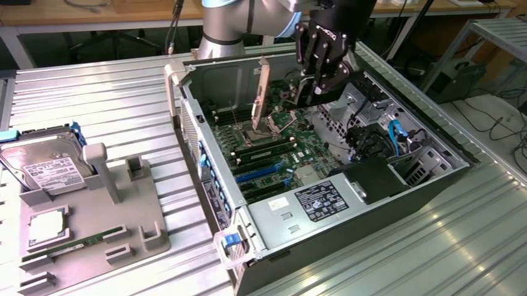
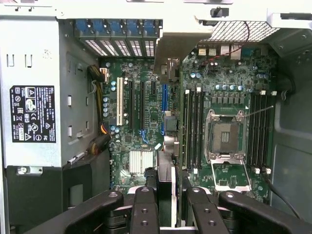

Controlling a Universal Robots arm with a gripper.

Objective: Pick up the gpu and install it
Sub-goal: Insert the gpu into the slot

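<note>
Wrist view looks along the gpu [image 2: 170,46] edge-on: a thin black card standing on its edge, its long axis running away from the fingers [image 2: 145,204] toward the slotted rear wall, with a pale beige bracket at the far end. The gripper [image 2: 168,195] pinches the card's near end between its fingers. Exterior view puts the card above the motherboard [image 1: 280,154], inside the open computer case [image 1: 428,203] on the tabletop [image 1: 99,92]. The bracket stands roughly upright, on the exterior view's left of the gripper.

Overhead illumination is bright and even. The ribbed tabletop [image 1: 99,92] shows pale glare. Inside the computer case [image 1: 371,234], shadow darkens the gpu [image 2: 165,181] between the jaws.
</note>
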